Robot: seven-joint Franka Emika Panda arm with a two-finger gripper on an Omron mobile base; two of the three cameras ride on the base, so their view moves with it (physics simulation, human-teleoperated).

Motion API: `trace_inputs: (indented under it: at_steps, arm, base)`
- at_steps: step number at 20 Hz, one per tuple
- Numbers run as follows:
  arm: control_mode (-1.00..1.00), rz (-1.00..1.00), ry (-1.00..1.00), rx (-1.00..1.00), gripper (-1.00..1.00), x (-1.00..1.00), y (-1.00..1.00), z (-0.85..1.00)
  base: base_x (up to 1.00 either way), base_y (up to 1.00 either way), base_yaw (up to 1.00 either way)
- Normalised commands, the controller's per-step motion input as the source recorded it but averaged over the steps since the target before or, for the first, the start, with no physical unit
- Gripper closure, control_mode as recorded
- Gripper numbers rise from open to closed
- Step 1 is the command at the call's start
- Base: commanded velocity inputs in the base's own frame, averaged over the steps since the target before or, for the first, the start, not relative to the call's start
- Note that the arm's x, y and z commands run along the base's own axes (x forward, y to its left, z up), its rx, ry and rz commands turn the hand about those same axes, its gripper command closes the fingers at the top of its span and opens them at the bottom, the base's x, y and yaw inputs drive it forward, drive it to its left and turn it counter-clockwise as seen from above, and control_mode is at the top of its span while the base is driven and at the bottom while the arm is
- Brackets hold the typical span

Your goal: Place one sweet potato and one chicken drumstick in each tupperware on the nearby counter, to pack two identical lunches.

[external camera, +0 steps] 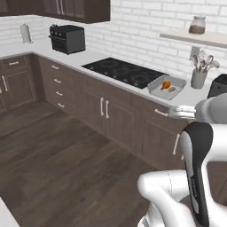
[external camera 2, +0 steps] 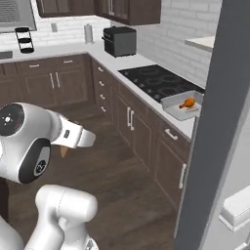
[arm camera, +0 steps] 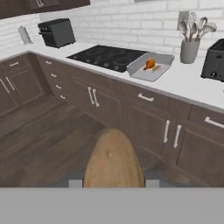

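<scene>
My gripper point(arm camera: 113, 183) is shut on a brown oblong sweet potato point(arm camera: 113, 159), which rises between the two fingertips in the hand view. I hold it out over the wooden floor, well short of the counter point(arm camera: 192, 85). From the right base view, the hand point(external camera 2: 73, 136) points forward, towards the counter, with the sweet potato's tip point(external camera 2: 64, 151) just below it. One light-grey tupperware point(external camera: 156, 87) point(external camera 2: 172, 103) point(arm camera: 139, 69) lies on the counter just right of the cooktop. An orange chicken drumstick point(external camera: 166, 84) point(external camera 2: 187, 103) point(arm camera: 150, 64) lies inside it.
A black cooktop point(external camera: 124, 71) is set in the counter left of the tray. A black toaster oven point(external camera: 67, 38) stands in the far corner. A utensil holder point(arm camera: 189, 50) and a black toaster point(arm camera: 213, 61) stand right of the tray. A wide grey upright panel point(external camera 2: 219, 122) blocks the right.
</scene>
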Motion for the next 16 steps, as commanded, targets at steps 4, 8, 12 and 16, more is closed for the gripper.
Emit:
trace_inputs:
  at_steps: [4, 8, 12, 16]
  arm:
    - [1.00, 0.00, 0.00, 0.00, 1.00, 0.00, 0.00, 0.00]
    - [1.00, 0.00, 0.00, 0.00, 1.00, 0.00, 0.00, 0.00]
    - [1.00, 0.00, 0.00, 0.00, 1.00, 0.00, 0.00, 0.00]
    - [1.00, 0.00, 0.00, 0.00, 1.00, 0.00, 0.00, 0.00]
  base:
    - [1.00, -0.43, 0.05]
    - [1.00, 0.70, -0.09]
    - [1.00, 0.28, -0.34]
    - [0.76, 0.08, -0.64]
